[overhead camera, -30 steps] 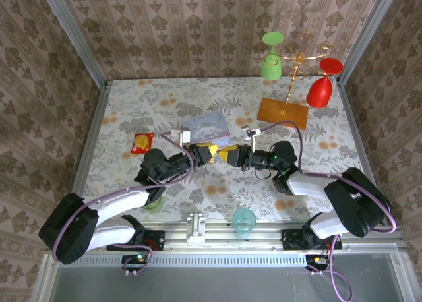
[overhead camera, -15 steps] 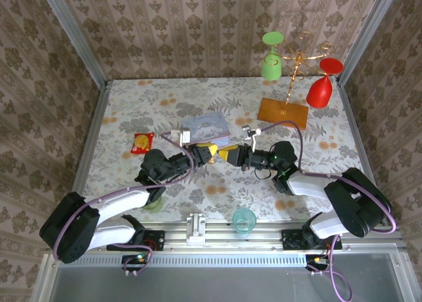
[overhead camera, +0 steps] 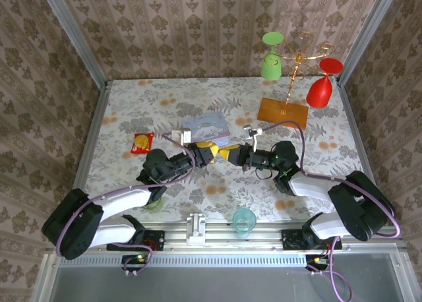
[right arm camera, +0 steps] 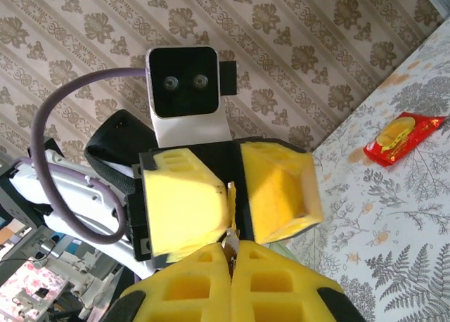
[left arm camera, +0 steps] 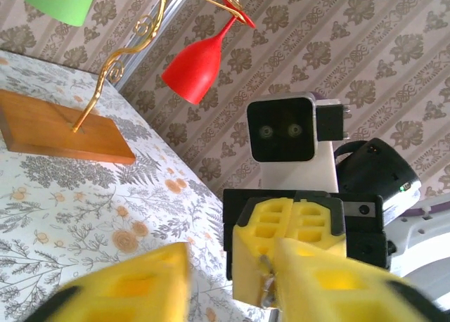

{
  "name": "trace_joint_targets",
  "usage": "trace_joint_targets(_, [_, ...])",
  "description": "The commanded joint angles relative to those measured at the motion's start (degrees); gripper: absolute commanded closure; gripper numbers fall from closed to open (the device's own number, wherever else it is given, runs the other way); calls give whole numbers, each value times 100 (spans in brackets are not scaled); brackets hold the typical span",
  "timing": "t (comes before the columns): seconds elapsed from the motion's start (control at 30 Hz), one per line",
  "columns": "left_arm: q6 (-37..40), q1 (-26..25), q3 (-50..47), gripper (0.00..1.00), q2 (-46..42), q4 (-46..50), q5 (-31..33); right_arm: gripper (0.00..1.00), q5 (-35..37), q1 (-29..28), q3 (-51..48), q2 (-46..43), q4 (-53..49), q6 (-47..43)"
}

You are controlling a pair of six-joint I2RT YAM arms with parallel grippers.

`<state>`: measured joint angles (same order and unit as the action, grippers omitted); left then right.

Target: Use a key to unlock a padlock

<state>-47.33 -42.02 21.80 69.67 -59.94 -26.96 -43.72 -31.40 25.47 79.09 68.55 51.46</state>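
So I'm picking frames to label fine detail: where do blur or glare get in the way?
Left wrist: its own near fingers are out of focus, while the right gripper facing them and the red glass are sharp. Right wrist: the left gripper is crisp, the bright room at lower left soft. Top external: even light, no glare, sharp throughout.

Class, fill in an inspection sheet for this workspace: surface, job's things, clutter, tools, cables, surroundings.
Surface: floral cloth, flat.
Job's things: no padlock pinched in left tool; key a sliver in right tool; hard to make out.
Clutter: blue tin, red packet, rack with green glass and red glass, teal cup, green cup under left arm.
Tools: left open, right shut, tips meeting.
Cables: purple cable along each arm.
Surroundings: papered walls, metal frame.
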Motion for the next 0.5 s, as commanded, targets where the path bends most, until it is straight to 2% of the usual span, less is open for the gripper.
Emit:
trace_joint_targets(0.0, [78, -3, -49, 51, -72, 113, 95, 100, 83, -20, -32, -237, -220, -256])
trace_joint_targets(0.1, [189, 7, 5, 51, -195, 290, 77, 100, 66, -16, -25, -327, -511, -360])
trace_joint_targets(0.2, [214, 5, -17, 42, -314, 264, 95, 100, 55, -16, 2, -389, -832, -456])
trace_joint_targets(0.27, [207, 3, -8, 40, -389, 306, 105, 100, 57, -20, 10, -418, -988, -497])
trace_joint_targets(0.37, [275, -16, 14, 42, -488, 376, 62, 100, 20, -16, 3, -399, -998, -457])
trace_joint_targets(0.47, [368, -13, 113, 50, -470, 658, -42, 100, -14, -16, 10, -386, -985, -411])
